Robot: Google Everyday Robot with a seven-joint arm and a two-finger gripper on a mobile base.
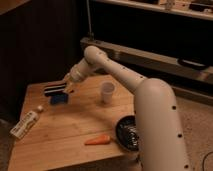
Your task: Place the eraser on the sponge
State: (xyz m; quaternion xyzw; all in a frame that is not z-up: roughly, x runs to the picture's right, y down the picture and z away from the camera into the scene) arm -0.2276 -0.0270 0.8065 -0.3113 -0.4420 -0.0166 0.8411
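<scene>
From where I stand the white tube (27, 122) lies slantwise by the counter's (75, 125) left edge, its print too dim to read. Further back, the eraser (53, 90) sits at the far left of the counter, and whether it rests on the wood or is lifted I cannot tell. The blue sponge (58, 99) lies just in front of it, on the near side, so close that the two seem to touch. The jaws are at the eraser's right end, above the sponge's far right corner; their tips blur into the dark and I cannot tell whether they are open or closed. Right of them stands a white cup (107, 92), well apart, with bare wood between. A carrot (97, 140) lies near the front edge, and the black bowl (126, 134) beside it is half hidden by the robot's white body (160, 130)
</scene>
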